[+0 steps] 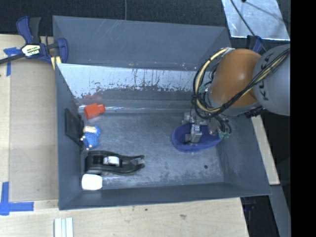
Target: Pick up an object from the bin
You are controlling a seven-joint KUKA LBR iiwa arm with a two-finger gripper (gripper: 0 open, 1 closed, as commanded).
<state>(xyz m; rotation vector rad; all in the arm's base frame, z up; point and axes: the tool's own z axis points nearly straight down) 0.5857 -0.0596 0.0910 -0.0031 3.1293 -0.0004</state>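
Note:
My gripper [196, 135] is down at the right side of the bin floor, directly on a flat blue oval thing [195, 141] that lies there. Its metal fingers [190, 135] touch the blue thing's top near its middle. The orange cover above hides much of the gripper body, and the gap between the fingers is not discernible.
Along the left wall lie an orange block [94, 110], a black flat piece [73, 125], and a small blue-and-white thing [91, 136]. A black tape dispenser with a white roll [113, 163] and a white cap [92, 182] lie at the front left.

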